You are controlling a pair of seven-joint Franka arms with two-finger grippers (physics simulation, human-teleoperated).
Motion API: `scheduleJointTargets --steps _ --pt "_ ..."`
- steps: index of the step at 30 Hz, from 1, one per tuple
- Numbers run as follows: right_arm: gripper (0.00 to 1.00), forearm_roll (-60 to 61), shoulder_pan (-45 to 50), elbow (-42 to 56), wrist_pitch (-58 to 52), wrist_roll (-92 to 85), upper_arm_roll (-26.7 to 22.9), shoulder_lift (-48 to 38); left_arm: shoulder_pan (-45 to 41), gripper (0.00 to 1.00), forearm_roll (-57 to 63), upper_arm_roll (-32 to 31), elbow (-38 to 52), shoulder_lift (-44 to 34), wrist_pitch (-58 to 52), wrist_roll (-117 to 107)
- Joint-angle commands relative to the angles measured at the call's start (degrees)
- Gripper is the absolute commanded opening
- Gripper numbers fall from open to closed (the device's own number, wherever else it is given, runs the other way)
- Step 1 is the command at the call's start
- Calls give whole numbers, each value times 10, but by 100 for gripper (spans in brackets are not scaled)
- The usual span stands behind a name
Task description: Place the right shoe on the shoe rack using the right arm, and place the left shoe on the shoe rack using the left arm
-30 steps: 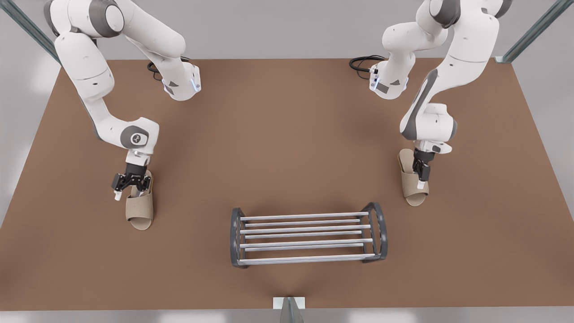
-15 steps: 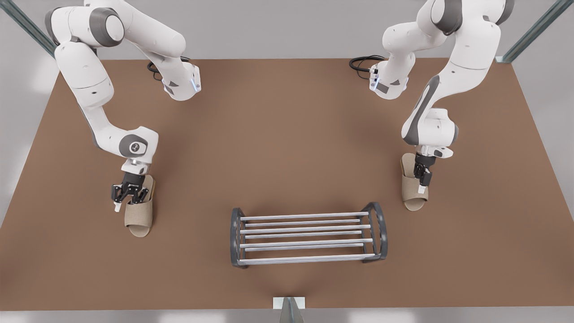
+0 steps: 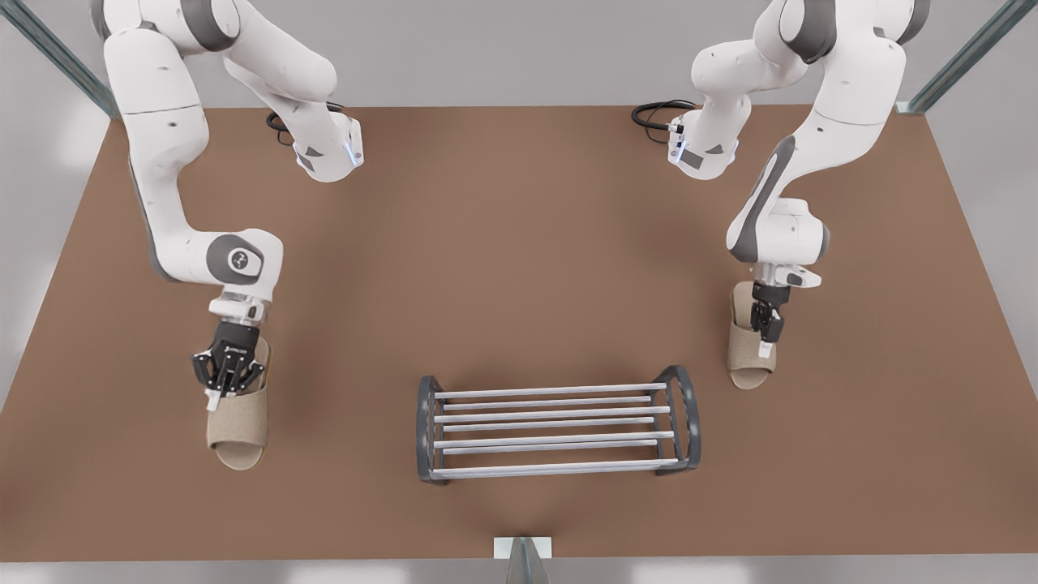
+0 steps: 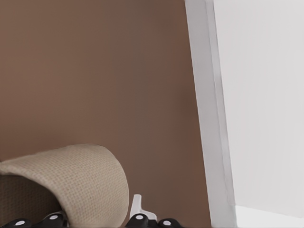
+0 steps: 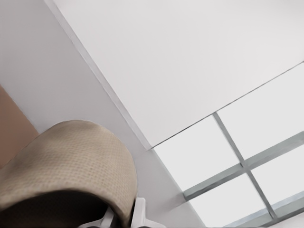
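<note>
Front view: the right tool [image 3: 223, 388], near the counter's [image 3: 519, 243] edge on the front view's left, is clamped on the right shoe [image 3: 237, 430]. That shoe has shifted toward the near edge over the last second and looks lifted. The left tool [image 3: 765, 341], toward the opposite edge, is still open around the left shoe [image 3: 748, 357], which has barely moved. Only the right shoe's carry has probably begun. The rack [image 3: 427, 430] holds nothing.

Left wrist view: the left shoe's strap sits between the fingers.

Right wrist view: the right shoe is tilted up.
</note>
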Motion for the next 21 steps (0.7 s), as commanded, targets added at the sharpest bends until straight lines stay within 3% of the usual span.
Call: scheduleJointTargets --steps 1,6,11,12,14,15,16,18,19,21 --pt "21 -284 35 24 158 14 5 -34 1 42 -156 0 1 -1 -28 -6" --pt "21 -188 117 50 292 11 5 -141 9 36 -164 3 31 -15 3 -8" --pt "21 -86 237 89 361 0 -3 -151 11 27 -162 3 142 -45 211 -60" --pt "21 -64 299 110 378 0 -54 -137 11 26 -161 1 164 -45 255 -69" --pt "21 -33 484 207 434 1 -236 -59 11 21 -162 -8 166 -44 279 -101" --pt "21 -11 518 227 443 1 -274 -38 11 21 -163 -22 177 -44 293 -114" --pt "21 1 564 246 451 1 -316 -18 11 21 -163 -48 228 -43 349 -123" --pt "21 55 697 342 520 2 -476 63 10 21 -162 -87 335 -25 407 -123" --pt "21 58 704 364 541 3 -485 81 10 21 -157 -102 416 6 471 -114" --pt "21 147 832 446 602 8 -657 167 10 21 -164 -117 435 8 485 -123"
